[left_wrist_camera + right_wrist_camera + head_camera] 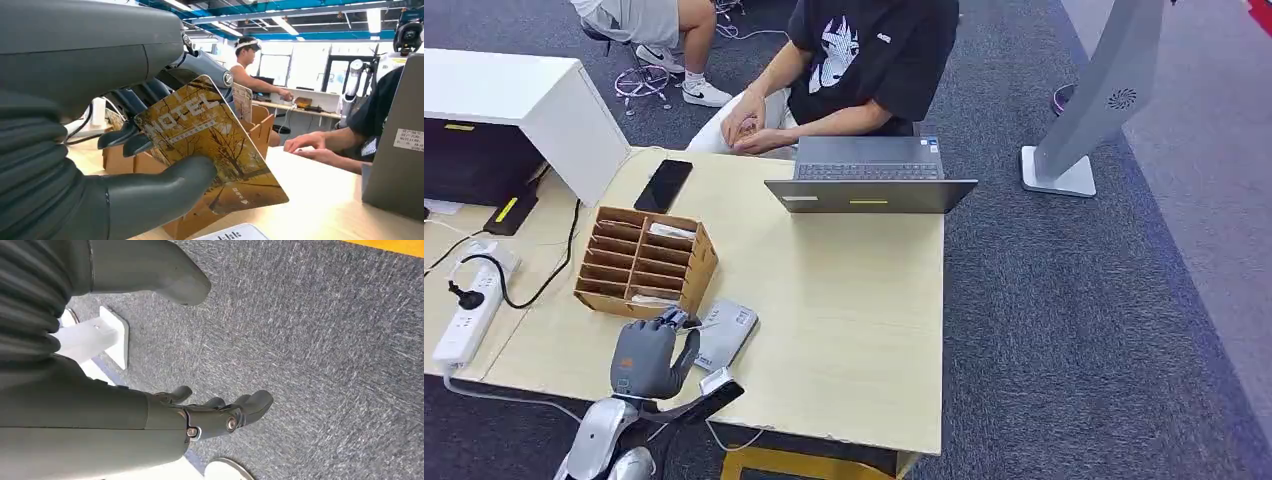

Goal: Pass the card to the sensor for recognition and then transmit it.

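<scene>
My left hand point(652, 355) hovers at the near edge of the table, just in front of the cardboard card box point(642, 262). It pinches a hotel card point(212, 142), yellow-brown with autumn trees, between the thumb point(165, 192) and the darker fingers. The grey card sensor point(727, 331) lies flat on the table right beside this hand, and its white top edge point(230, 233) peeks in under the card. My right hand point(210, 415) hangs over the grey carpet, fingers apart, holding nothing.
A person point(864, 60) sits at the far side behind an open laptop point(869, 180). A black phone point(664, 185) lies near the white cabinet point(524, 105). A power strip point(469, 310) with cables sits at the left. A grey stand point(1084, 120) is on the carpet.
</scene>
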`<state>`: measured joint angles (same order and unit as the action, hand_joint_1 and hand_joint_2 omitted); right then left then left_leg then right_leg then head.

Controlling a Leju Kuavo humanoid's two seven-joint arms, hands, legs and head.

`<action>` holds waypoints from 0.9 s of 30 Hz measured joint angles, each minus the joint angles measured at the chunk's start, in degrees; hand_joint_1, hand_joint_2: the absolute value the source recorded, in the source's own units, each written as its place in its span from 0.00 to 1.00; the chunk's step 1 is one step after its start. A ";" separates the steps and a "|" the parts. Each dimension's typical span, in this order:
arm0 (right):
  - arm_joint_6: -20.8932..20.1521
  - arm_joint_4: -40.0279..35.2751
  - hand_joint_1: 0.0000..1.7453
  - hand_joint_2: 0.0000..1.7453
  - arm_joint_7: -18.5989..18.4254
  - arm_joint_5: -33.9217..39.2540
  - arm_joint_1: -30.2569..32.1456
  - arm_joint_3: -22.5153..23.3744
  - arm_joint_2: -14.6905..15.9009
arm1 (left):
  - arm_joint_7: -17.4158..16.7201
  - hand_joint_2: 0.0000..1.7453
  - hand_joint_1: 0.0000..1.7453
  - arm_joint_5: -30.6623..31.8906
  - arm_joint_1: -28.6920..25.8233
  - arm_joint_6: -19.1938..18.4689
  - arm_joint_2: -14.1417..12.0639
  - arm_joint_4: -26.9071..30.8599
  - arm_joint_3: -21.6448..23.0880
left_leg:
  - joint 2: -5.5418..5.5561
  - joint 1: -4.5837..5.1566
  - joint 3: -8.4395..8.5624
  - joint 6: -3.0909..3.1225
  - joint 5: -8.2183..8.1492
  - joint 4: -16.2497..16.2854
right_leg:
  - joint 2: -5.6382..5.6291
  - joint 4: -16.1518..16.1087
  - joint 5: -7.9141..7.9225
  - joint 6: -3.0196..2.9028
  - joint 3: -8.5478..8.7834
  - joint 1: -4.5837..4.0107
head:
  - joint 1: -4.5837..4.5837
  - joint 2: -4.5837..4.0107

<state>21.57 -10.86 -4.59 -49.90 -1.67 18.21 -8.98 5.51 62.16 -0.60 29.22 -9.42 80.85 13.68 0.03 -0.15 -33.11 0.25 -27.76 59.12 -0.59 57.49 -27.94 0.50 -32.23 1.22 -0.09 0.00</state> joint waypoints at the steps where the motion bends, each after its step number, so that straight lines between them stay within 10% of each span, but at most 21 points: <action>1: 0.00 0.00 0.00 1.00 -0.02 0.00 0.00 0.00 0.00 | 0.00 1.00 1.00 0.00 0.00 -0.02 0.00 0.00 0.00 | 0.00 0.00 0.00 0.00 0.00 0.00 | 0.00 0.00 0.00 0.00 0.00 0.00 | 0.00 0.00; 13: -0.07 0.00 0.00 1.00 0.02 -0.18 -0.03 0.02 0.00 | -4.38 1.00 1.00 7.60 0.01 -0.39 -0.64 -0.64 0.00 | 0.00 0.00 0.00 0.00 0.00 0.00 | 0.00 0.00 0.00 0.00 0.00 0.00 | 0.00 0.00; 27: -0.94 0.00 0.00 1.00 -0.48 -1.36 -0.26 0.04 0.00 | -7.02 1.00 1.00 10.53 1.87 4.46 -3.98 -14.56 -2.95 | 0.00 -0.01 -0.01 0.00 0.00 -0.01 | 0.00 0.00 0.00 0.00 0.00 0.00 | 0.00 0.00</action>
<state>20.63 -10.86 -5.07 -51.25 -1.93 18.25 -8.98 -1.51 72.70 1.28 33.68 -13.40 66.29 10.73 0.04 -0.16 -33.12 0.25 -27.75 59.12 -0.59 57.49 -27.94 0.49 -32.22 1.22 -0.09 0.00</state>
